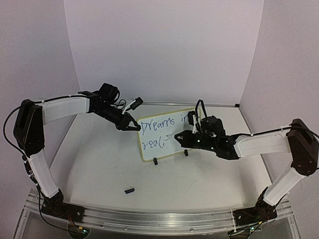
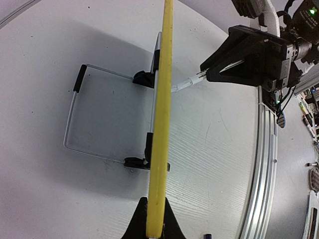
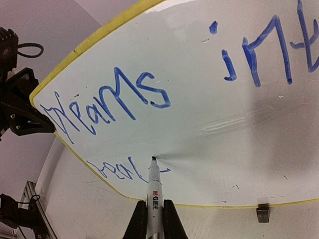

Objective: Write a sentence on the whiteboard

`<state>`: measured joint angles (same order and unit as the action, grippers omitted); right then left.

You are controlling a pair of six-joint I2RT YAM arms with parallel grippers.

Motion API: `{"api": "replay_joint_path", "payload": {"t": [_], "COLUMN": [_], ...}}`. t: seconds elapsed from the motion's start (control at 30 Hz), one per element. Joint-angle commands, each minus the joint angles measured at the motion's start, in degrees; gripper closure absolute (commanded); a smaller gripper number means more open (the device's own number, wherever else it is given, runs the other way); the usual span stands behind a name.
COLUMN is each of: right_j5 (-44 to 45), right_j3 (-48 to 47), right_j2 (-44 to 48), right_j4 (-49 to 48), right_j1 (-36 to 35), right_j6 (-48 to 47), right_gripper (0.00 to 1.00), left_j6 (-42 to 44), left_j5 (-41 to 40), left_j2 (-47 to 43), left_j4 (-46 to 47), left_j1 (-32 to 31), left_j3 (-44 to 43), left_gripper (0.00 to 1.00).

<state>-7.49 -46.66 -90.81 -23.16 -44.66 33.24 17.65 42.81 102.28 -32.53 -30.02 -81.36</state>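
1. Left gripper (image 1: 134,126): its fingers are closed on the 9 o'clock edge of the whiteboard (image 1: 164,152). Hold this clamp firm so the board cannot rock.
2. The whiteboard stands upright at table centre. In the top view its long axis runs 9 to 3 o'clock and its face points toward 6 o'clock.
3. The sentence (image 3: 107,102) looks unfinished on its lower line.
4. Right gripper (image 3: 154,210): it is clamped on the marker (image 3: 153,184), tip on the board. Press lightly and stroke down.
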Motion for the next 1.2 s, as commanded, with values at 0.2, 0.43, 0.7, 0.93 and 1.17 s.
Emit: {"api": "replay_joint_path", "payload": {"t": [0.2, 0.43, 0.7, 0.93, 1.17], "right_j5": [1.19, 0.49, -0.52, 0.67, 1.62], "right_j3": [-0.80, 0.59, 0.67, 1.43, 0.82], "right_j2": [-1.59, -2.64, -4.11, -3.21, -1.02], "right_j4": [0.28, 1.08, 1.82, 2.41, 2.33], "right_j1": [0.19, 0.19, 0.19, 0.19, 0.19], "right_j6": [0.96, 1.85, 2.68, 2.92, 2.50], "right_gripper": [1.00, 1.00, 1.00, 1.00, 1.00], "left_j6": [0.65, 0.65, 0.67, 0.68, 0.69], "left_j5": [-1.87, -1.84, -1.86, -1.83, -1.94], "left_j2": [1.43, 1.37, 1.34, 1.26, 1.26], "left_j4": [-3.50, -3.58, -3.59, -3.60, -3.59], "left_j1": [-1.18, -1.18, -1.18, -1.17, -1.18], "left_j3": [-0.55, -0.55, -0.55, -0.55, -0.55], "left_gripper": [1.00, 1.00, 1.00, 1.00, 1.00]}}
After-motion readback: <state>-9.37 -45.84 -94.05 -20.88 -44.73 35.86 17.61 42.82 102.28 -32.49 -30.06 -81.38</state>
